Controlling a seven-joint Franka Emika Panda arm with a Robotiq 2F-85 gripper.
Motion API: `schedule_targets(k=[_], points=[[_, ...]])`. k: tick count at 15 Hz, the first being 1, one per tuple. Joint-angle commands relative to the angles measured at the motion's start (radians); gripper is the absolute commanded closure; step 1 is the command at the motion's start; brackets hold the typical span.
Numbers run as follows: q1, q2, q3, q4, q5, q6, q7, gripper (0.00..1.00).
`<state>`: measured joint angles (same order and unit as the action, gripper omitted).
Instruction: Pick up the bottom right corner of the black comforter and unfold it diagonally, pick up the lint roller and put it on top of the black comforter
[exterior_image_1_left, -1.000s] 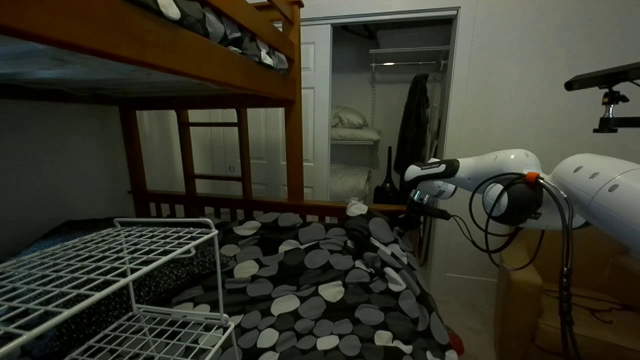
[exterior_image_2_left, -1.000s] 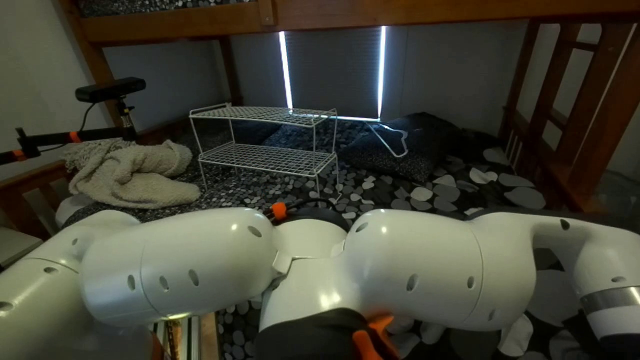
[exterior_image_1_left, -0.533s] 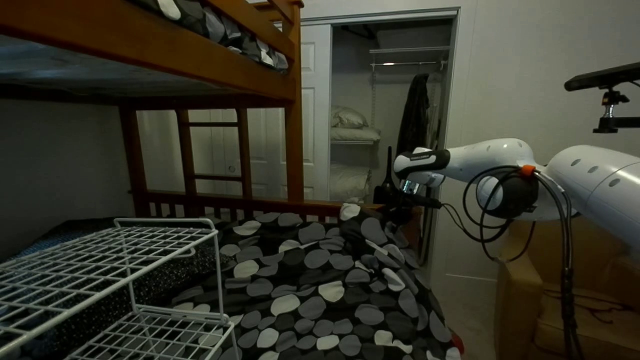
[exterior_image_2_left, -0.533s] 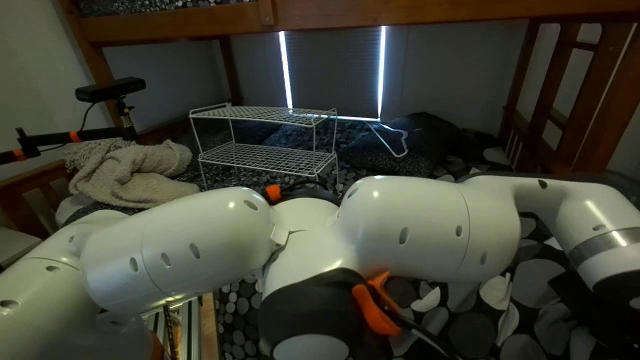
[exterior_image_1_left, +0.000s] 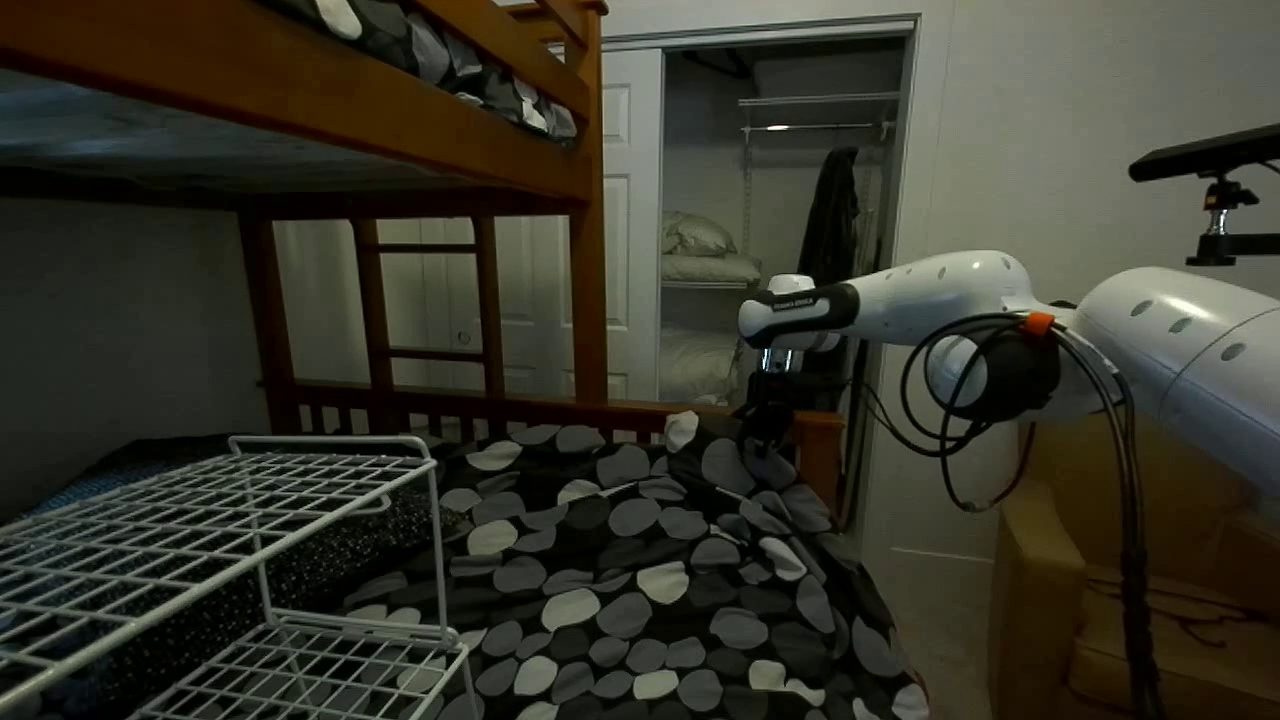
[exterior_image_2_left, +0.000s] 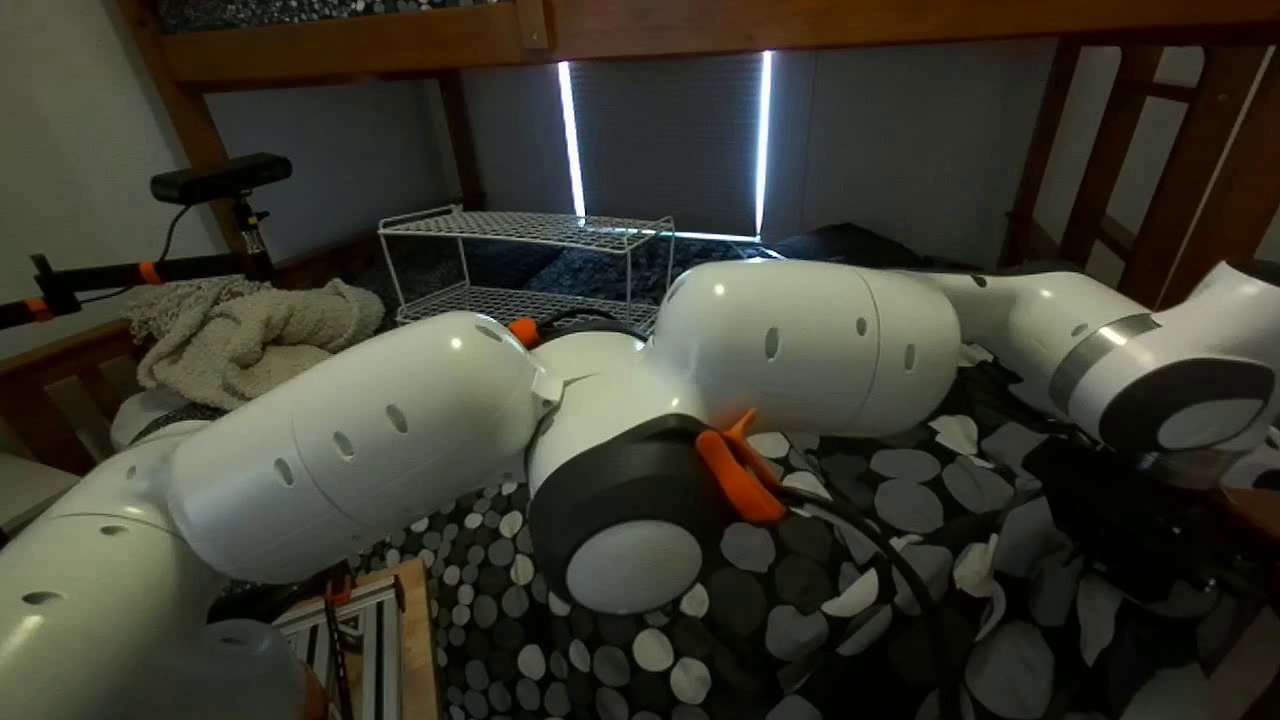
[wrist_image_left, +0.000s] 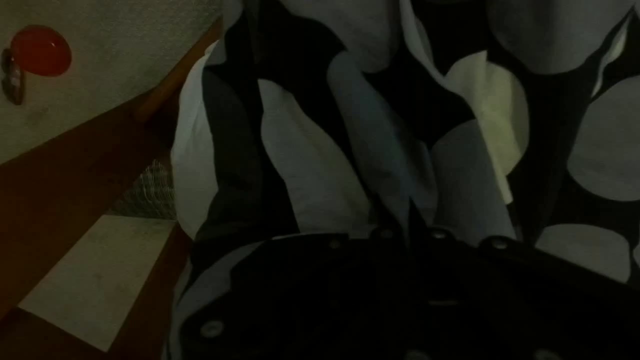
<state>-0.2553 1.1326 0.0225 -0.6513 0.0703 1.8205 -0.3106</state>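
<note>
- Nearest in an exterior view, we find the white two-tier wire shelf, with the bedding showing through its grid.
- Behind it, the black comforter, which carries grey and white dots, spreads over the lower level of the bunk bed.
- On the floor beside the bed, we notice in the wrist view a red rounded object; its kind we cannot tell.
- The white robot arm reaches over the bed, and its black cables hang down from it.
- At the end of this arm, the dark fingers stand close together and have hold of pinched folds of the black comforter; their very tips are too dark for us to trace.
- The held part is bunched up near the wooden footboard.
- Farthest, we see the open closet, where a dark garment hangs and a pale pillow rests.
</note>
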Motion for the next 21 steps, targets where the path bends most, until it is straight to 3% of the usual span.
schedule_targets(k=[1, 8, 12, 13, 14, 21], points=[[0.066, -0.104, -0.015, -0.134, -0.042, -0.029, 0.010, 0.99], [0.179, -0.292, 0.014, -0.414, -0.075, -0.071, -0.065, 0.99], [0.211, -0.397, 0.045, -0.587, -0.074, -0.104, -0.203, 0.99], [0.207, -0.297, 0.037, -0.427, -0.070, -0.101, -0.136, 0.99], [0.213, -0.310, 0.039, -0.447, -0.071, -0.101, -0.140, 0.95], [0.205, -0.307, 0.038, -0.438, -0.070, -0.101, -0.139, 0.95]])
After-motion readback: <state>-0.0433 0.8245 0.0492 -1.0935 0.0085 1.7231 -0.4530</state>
